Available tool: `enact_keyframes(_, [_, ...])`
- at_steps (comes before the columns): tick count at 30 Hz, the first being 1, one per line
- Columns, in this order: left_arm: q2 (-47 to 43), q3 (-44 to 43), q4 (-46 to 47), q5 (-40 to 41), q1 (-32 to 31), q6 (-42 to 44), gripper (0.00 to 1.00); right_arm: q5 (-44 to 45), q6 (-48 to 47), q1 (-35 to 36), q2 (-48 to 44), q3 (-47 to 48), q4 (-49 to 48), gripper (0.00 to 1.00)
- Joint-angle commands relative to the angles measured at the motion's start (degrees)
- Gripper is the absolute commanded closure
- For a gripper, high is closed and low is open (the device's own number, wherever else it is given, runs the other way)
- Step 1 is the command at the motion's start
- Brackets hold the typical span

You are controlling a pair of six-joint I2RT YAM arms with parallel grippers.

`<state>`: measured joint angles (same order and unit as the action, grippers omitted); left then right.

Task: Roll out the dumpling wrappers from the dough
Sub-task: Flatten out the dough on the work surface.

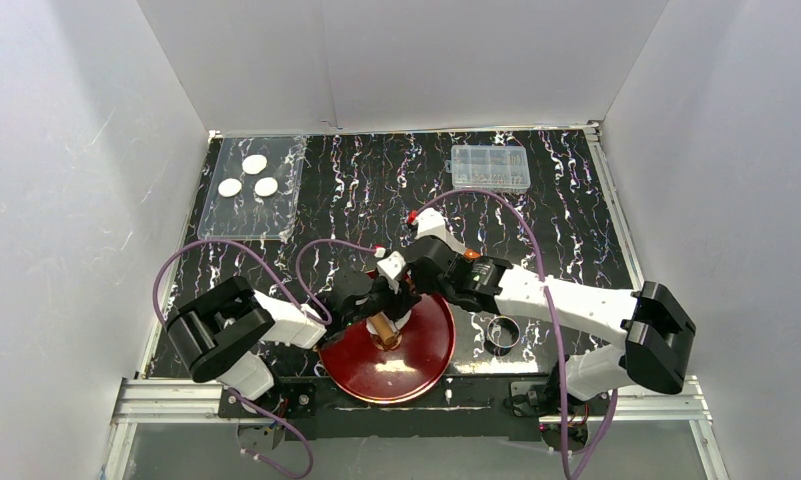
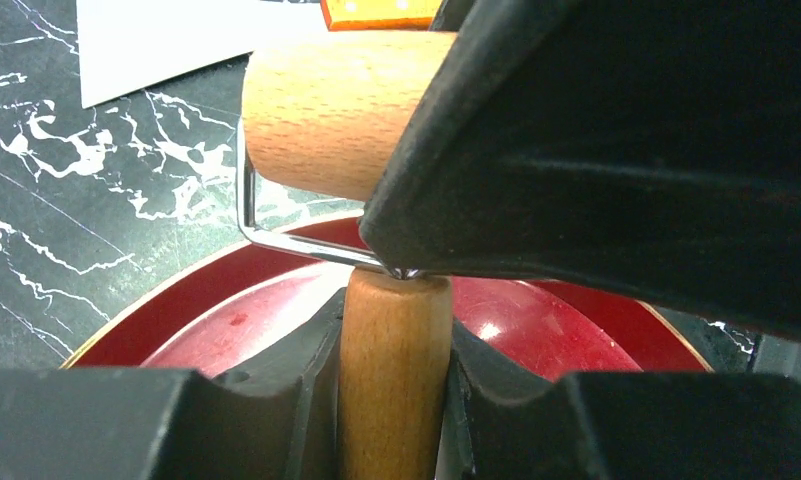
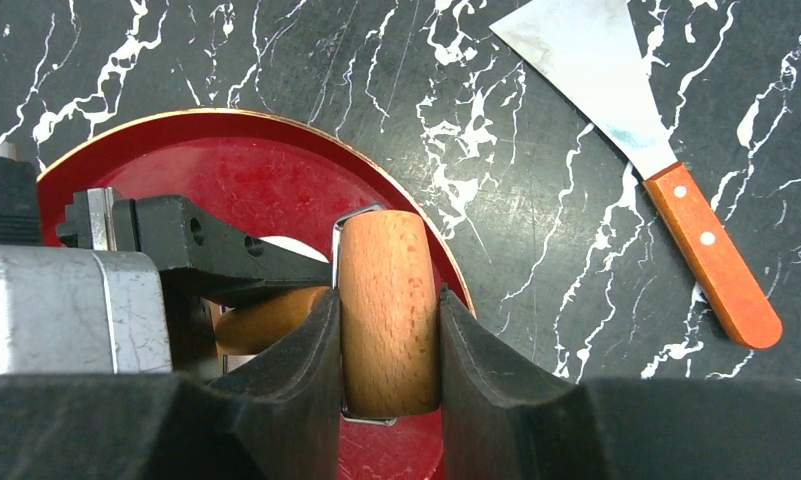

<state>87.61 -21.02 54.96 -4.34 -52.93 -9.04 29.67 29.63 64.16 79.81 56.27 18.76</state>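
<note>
**Three wrappers parked, two grippers on one roller**

I count three thin white round dumpling wrappers [image 1: 255, 163] on one clear plastic tray [image 1: 276, 218], well apart from all fingers. Over one round red plate [image 1: 421, 365], the left gripper [image 2: 393, 400] pinches the single small wooden roller [image 3: 388, 270] by its handle [image 2: 393, 320]. The right gripper [image 3: 388, 345] pinches its barrel. A white sliver [image 3: 281, 245] lies beside the barrel; I cannot tell what it is.

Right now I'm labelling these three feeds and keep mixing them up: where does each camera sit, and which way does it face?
Top external: above and behind the arm bases, looking down on the table; both arms show, left gripper and right gripper meeting over the red plate.
Left wrist: on the left arm, looking along its fingers, clamped on the rolling pin by its handle.
Right wrist: on the right arm, looking down past its fingers, clamped on the rolling pin's drum; scraper beyond.
Shared: both wrist views show rolling pin and red plate.
</note>
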Motion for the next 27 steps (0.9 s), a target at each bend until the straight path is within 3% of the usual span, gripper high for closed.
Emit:
enact_keyframes(1, [1.38, -3.51, -7.82, 1.11, -0.04, 7.72, 1.0, -15.64, -8.2, 9.4, 4.66, 6.46, 0.22, 0.99])
enact_keyframes(6, [-2.99, -4.46, -6.86, -2.19, 0.19, 13.75, 1.0, -14.88, -10.96, 9.27, 4.67, 10.25, 0.4, 0.99])
enact_keyframes(11, [-1.3, -8.77, -6.2, -4.66, 0.19, 17.79, 1.0, -13.96, -11.86, 9.14, 4.51, 11.83, 1.98, 0.99])
enact_keyframes(17, [-0.29, -7.07, -7.03, -4.42, 0.17, 12.58, 1.0, -13.45, -10.64, 9.14, 3.79, 7.78, -1.04, 0.99])
enact_keyframes(27, [-0.47, 0.56, -9.7, -0.71, 0.6, 9.5, 1.0, -17.27, -8.85, 9.14, 11.36, 4.53, -4.29, 0.99])
